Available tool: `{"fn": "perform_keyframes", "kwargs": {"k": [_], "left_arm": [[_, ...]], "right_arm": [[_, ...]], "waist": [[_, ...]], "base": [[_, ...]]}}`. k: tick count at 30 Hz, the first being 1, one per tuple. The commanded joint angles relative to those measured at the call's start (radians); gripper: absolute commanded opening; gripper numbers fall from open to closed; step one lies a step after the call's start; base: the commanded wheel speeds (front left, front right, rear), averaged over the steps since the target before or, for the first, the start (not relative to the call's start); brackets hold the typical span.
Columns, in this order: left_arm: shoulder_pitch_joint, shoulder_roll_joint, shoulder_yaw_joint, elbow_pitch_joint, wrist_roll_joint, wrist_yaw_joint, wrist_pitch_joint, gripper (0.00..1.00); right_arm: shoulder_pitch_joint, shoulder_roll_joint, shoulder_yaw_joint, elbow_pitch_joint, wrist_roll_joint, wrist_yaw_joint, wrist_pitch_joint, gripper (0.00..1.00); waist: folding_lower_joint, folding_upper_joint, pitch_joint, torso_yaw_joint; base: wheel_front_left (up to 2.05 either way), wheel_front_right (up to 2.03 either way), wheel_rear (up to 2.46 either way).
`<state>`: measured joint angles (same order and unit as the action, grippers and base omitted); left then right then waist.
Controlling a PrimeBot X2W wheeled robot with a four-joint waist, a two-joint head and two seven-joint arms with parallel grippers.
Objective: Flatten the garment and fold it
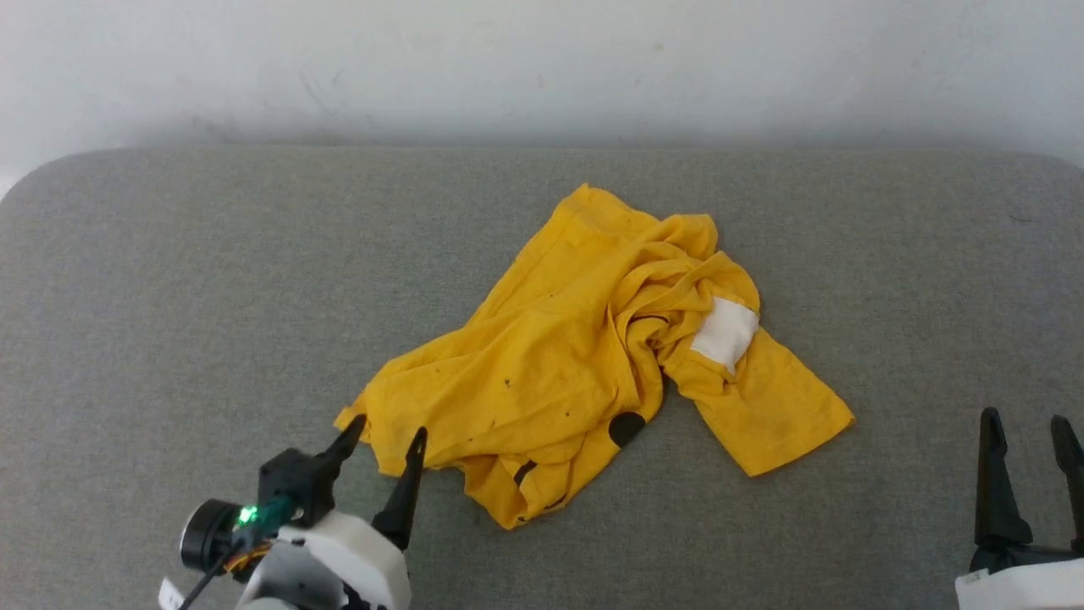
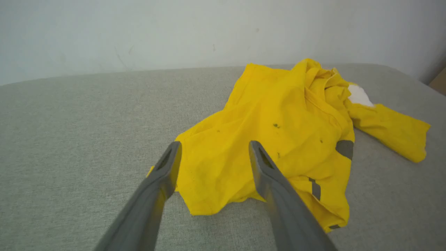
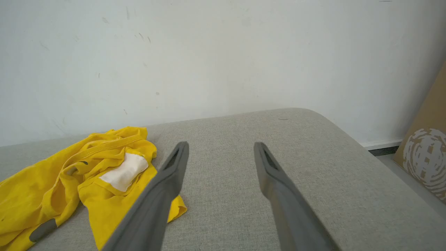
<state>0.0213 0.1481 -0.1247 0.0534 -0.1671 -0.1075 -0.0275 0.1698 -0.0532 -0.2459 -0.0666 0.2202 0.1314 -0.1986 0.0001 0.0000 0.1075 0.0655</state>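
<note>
Lower left: left gripper (image 1: 388,426), wide open and empty, at a corner of the shirt (image 1: 550,356); right gripper (image 1: 1025,418), also open and empty, well off.

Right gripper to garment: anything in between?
Nothing. In the head view, a bare stretch of the grey padded surface separates the open right gripper from the garment, which lies crumpled and apart from it.
</note>
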Motion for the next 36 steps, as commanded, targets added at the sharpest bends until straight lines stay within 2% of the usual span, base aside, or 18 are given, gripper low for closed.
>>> {"fn": "perform_keyframes", "kwargs": {"k": [1, 7, 13, 19, 23, 24, 25, 31, 36], "left_arm": [[-0.042, 0.032, -0.027, 0.02, 0.0, -0.012, 0.07, 1.0], [-0.126, 0.122, -0.121, 0.042, -0.054, -0.022, 0.286, 1.0], [-0.151, 0.185, -0.194, 0.07, -0.11, -0.023, 0.393, 1.0], [-0.16, 0.207, -0.215, 0.089, -0.137, -0.023, 0.411, 1.0], [-0.171, 0.215, -0.216, 0.108, -0.111, -0.012, 0.352, 1.0], [-0.173, 0.215, -0.216, 0.116, -0.108, -0.009, 0.336, 0.93], [-0.175, 0.214, -0.217, 0.126, -0.107, -0.009, 0.322, 0.0], [-0.185, 0.207, -0.212, 0.134, -0.137, -0.013, 0.238, 0.0], [-0.194, 0.214, -0.191, 0.042, -0.16, -0.013, 0.199, 0.0]], "right_arm": [[-0.018, 0.003, 0.003, 0.0, -0.002, -0.001, -0.007, 1.0], [-0.04, 0.003, 0.02, 0.011, 0.006, -0.001, -0.012, 1.0], [-0.056, 0.003, 0.031, 0.025, 0.009, -0.001, -0.017, 1.0], [-0.064, 0.003, 0.026, 0.028, 0.005, -0.001, -0.017, 1.0], [-0.07, 0.003, 0.026, 0.024, 0.001, -0.001, -0.012, 1.0], [-0.07, 0.003, 0.027, 0.023, 0.001, -0.001, -0.01, 1.0], [-0.071, 0.003, 0.028, 0.023, 0.001, -0.001, -0.009, 1.0], [-0.071, 0.003, 0.025, 0.018, 0.0, -0.001, -0.001, 1.0], [-0.066, 0.003, 0.026, 0.018, 0.002, -0.001, 0.002, 1.0]], "waist": [[-0.0001, 0.0, 0.02, -0.001], [-0.0001, 0.0, 0.061, -0.005], [-0.0001, 0.0, 0.079, -0.012], [-0.0001, 0.0, 0.078, -0.012], [-0.0001, 0.0, 0.075, -0.009], [-0.0001, 0.0, 0.074, -0.008], [-0.0001, 0.0, 0.072, -0.007], [-0.0001, 0.0, 0.057, 0.001], [-0.0001, 0.0, 0.037, 0.012]], "base": [[0.0, 0.0, 0.0], [0.0, 0.0, 0.0], [0.0, 0.0, 0.0], [0.0, 0.0, 0.0], [0.0, 0.0, 0.0], [0.0, 0.0, 0.0], [0.0, 0.0, 0.0], [0.0, 0.0, 0.0], [0.0, 0.0, 0.0]]}}
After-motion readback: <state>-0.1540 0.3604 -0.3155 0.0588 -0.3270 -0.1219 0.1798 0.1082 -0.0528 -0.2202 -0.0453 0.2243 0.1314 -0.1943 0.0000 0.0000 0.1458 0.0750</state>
